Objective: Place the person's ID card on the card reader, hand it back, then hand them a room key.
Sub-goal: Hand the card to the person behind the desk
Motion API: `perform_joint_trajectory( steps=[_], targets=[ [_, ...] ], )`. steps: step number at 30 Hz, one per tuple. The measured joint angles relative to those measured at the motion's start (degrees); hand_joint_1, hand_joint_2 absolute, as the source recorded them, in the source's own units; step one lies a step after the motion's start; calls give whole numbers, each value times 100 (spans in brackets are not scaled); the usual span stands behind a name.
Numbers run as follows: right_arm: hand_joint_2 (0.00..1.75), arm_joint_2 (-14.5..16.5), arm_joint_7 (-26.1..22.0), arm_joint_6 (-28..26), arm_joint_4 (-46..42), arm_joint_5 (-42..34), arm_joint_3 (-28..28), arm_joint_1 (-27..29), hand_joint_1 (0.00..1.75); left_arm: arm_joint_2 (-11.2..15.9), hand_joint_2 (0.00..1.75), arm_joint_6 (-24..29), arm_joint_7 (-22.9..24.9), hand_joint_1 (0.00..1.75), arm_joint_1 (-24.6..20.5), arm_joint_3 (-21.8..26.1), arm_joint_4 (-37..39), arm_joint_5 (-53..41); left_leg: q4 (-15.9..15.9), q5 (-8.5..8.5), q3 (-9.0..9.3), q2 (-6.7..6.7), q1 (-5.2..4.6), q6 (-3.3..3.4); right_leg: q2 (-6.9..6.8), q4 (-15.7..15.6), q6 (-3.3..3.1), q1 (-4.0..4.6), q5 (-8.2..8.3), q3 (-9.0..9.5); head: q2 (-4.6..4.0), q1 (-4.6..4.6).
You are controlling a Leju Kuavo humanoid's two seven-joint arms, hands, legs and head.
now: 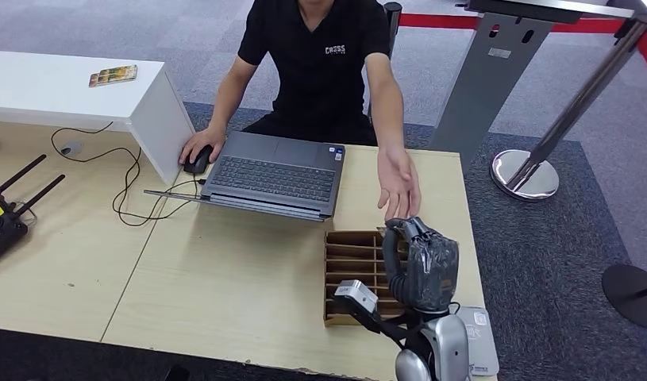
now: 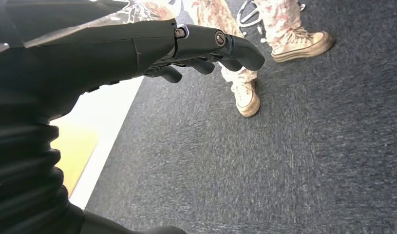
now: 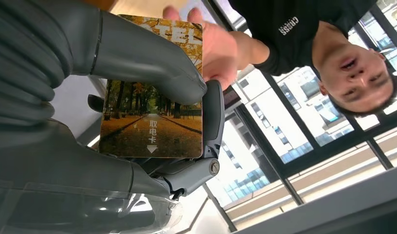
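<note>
Right up close, we are pinching the room key card with the yellow tree picture [image 3: 152, 117] between the thick thumb and dark fingers of our right hand [image 1: 421, 266]. We are holding it up over the desk [image 1: 225, 278], just below the person's open hand [image 1: 399, 181]. We think we should be keeping the card steady and letting go only when they grip it. Our left hand [image 2: 196, 46] is hanging over the dark carpet [image 2: 264, 161], fingers stretched out, holding nothing.
</note>
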Motion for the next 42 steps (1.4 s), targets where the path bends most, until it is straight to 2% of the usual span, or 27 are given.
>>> perform_joint_trajectory(
  steps=[5, 12, 33, 42],
  targets=[
    [175, 209, -30, -2, 210, 1, -114, -11, 175, 2, 175, 0, -3, 0, 1, -28, 0, 6, 0, 0, 0, 0, -1, 0, 0, -1, 0, -1, 0, -1, 0, 0],
    [175, 337, -107, -7, 351, -16, -212, -26, 175, 4, 175, 0, -3, 0, 2, -40, 0, 28, 0, 0, -1, 0, -1, 0, 0, -1, 0, -1, 0, -3, 0, -1],
    [175, 456, -681, -9, 663, -81, -714, -156, 175, 54, 175, 0, -117, 0, -4, -242, 0, 178, 0, 0, -5, -1, -1, 0, 0, 0, 0, -1, 1, -2, 0, -2],
    [175, 467, -646, -9, 822, -33, -721, -371, 175, 74, 175, 0, -145, 0, -11, -358, 0, 243, 0, 0, -7, -3, -1, 0, -1, 1, 0, 0, 1, -1, 0, -2]
  ],
)
